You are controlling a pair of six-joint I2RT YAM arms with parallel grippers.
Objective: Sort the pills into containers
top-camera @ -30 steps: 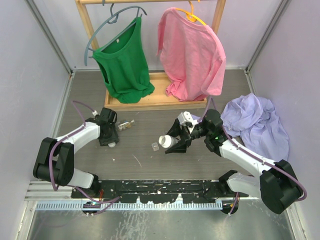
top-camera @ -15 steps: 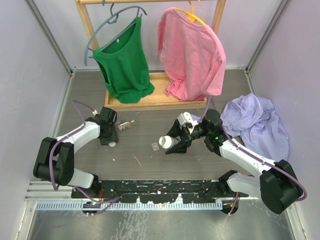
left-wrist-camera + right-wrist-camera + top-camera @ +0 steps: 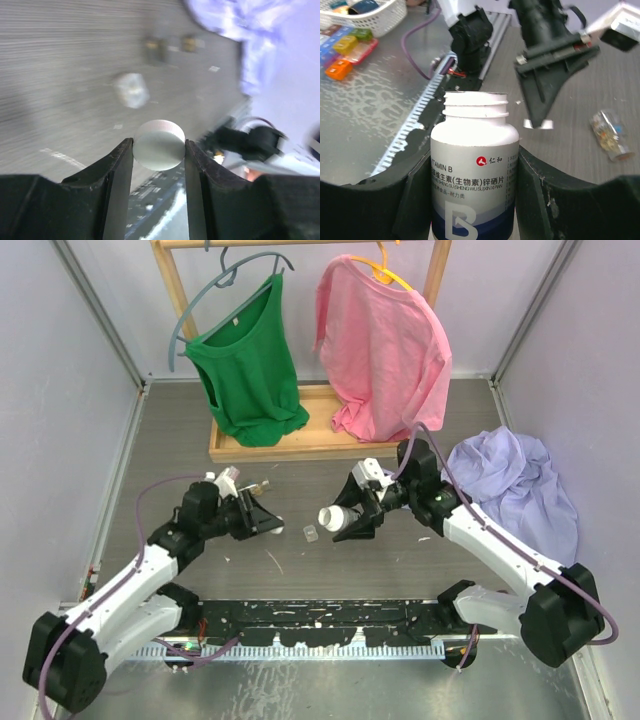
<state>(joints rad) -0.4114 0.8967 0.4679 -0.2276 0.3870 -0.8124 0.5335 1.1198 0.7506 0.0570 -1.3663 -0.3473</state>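
Observation:
My right gripper [image 3: 345, 521] is shut on a white, uncapped Vitamin B pill bottle [image 3: 331, 519], held tilted above the table's middle; its open mouth shows in the right wrist view [image 3: 475, 107]. My left gripper [image 3: 272, 524] is shut on the bottle's white round cap [image 3: 159, 151], just left of the bottle. A tiny clear tub [image 3: 309, 532] lies on the table between the grippers. A small clear jar of pills lies behind the left gripper. The left wrist view shows a blurred clear tub [image 3: 131, 90] and two dark brownish ones [image 3: 154, 45]. No loose pills show.
A wooden rack [image 3: 300, 445] at the back carries a green shirt [image 3: 245, 365] and a pink shirt [image 3: 380, 345]. A crumpled lilac cloth [image 3: 515, 485] lies at the right. The black rail [image 3: 320, 615] runs along the near edge.
My left arm has swung from the far left toward the middle, and its gripper now holds the white cap up off the table. The right gripper and bottle have barely shifted.

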